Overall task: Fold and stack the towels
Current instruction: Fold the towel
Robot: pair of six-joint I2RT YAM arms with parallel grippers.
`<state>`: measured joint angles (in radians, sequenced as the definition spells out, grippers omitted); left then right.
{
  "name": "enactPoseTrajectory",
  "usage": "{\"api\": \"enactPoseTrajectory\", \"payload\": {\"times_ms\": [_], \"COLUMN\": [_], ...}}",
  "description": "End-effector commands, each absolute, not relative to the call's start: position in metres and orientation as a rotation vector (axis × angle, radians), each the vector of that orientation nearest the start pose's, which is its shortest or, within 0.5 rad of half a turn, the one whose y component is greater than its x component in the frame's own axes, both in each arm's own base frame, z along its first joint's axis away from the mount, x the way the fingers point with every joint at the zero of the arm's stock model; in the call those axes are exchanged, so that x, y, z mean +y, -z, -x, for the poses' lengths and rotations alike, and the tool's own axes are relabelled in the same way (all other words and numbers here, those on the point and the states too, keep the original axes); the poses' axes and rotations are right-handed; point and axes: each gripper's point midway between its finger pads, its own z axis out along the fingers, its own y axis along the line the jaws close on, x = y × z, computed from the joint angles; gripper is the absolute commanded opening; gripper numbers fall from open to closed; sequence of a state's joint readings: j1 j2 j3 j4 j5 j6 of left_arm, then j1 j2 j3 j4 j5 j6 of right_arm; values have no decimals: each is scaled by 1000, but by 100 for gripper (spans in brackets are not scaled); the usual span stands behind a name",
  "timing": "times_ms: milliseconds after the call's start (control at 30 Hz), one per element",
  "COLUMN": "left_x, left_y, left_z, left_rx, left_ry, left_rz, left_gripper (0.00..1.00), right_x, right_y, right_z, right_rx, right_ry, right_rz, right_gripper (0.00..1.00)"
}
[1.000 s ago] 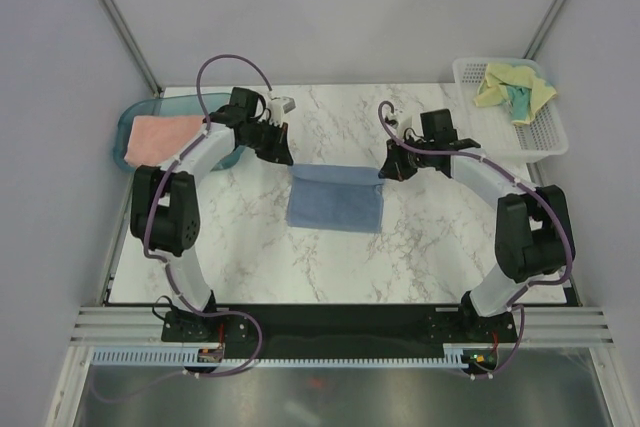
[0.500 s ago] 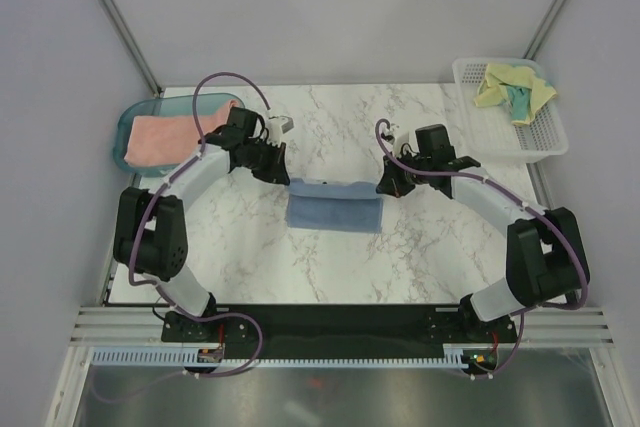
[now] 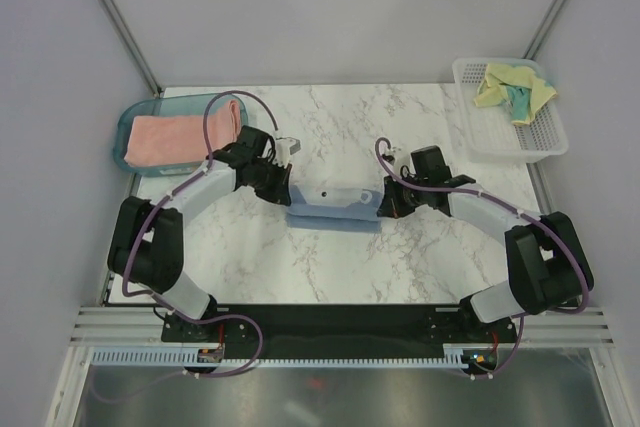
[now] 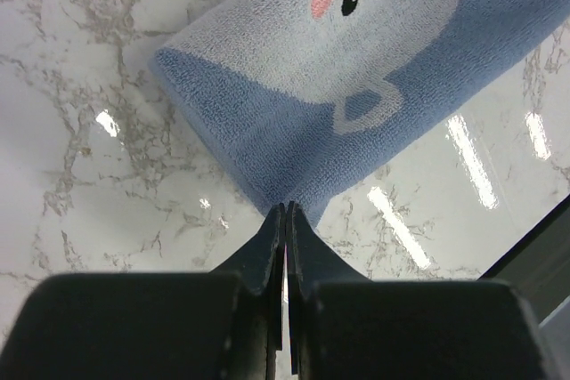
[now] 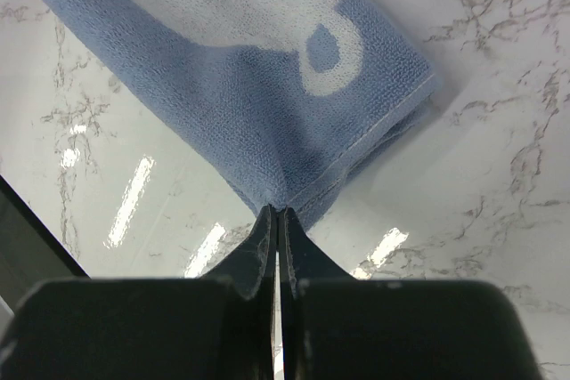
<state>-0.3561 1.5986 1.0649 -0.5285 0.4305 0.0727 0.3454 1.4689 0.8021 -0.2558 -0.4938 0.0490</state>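
Both arms have drawn back toward us over the last second, carrying the far edge of the light blue towel (image 3: 335, 209) over its near half, so its pale printed side now faces up on the marble table (image 3: 400, 127). We see our left gripper (image 4: 285, 209) and right gripper (image 5: 276, 211) each pinched shut on one end of that edge, the cloth fanning out ahead, while the salmon-pink towel (image 3: 175, 137) lies in the teal tray (image 3: 122, 137)

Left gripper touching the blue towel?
Touching. The left wrist view shows the left gripper pinching the blue towel at its corner, fingers shut on the cloth.
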Motion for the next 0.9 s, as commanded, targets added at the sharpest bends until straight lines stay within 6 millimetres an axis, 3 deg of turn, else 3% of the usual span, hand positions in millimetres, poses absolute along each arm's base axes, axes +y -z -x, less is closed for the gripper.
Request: {"api": "enactPoseTrajectory", "payload": {"times_ms": [0, 233, 333, 367, 433, 467, 567, 667, 800, 867], "left_x": [-185, -186, -186, -185, -184, -184, -180, -174, -179, -192], "left_y": [-84, -77, -71, -70, -71, -75, -89, -109, -128, -135], "left_z": [-299, -290, -284, -283, -282, -283, -288, -299, -309, -310], "left_rx": [2528, 2560, 2582, 2588, 2591, 2583, 2573, 2553, 2517, 2502], "left_ry": [619, 568, 558, 547, 536, 526, 469, 391, 403, 498], "left_rz": [-661, -684, -687, -687, -686, -681, -668, -607, -533, -507], "left_gripper": [2, 3, 12, 21, 24, 28, 41, 44, 49, 48], "right_x": [195, 194, 194, 195, 193, 193, 191, 191, 192, 198], "right_y": [-75, -64, -63, -63, -64, -66, -74, -86, -102, -114], "right_z": [-280, -270, -266, -265, -261, -260, -257, -254, -259, -267], "right_rx": [2399, 2447, 2471, 2480, 2502, 2505, 2509, 2508, 2502, 2492], "right_ry": [-790, -773, -789, -791, -787, -786, -782, -789, -796, -823], "right_rz": [542, 528, 521, 517, 509, 506, 505, 489, 417, 342], "right_gripper": [0, 4, 10, 11, 15, 23, 31, 44, 47, 43]}}
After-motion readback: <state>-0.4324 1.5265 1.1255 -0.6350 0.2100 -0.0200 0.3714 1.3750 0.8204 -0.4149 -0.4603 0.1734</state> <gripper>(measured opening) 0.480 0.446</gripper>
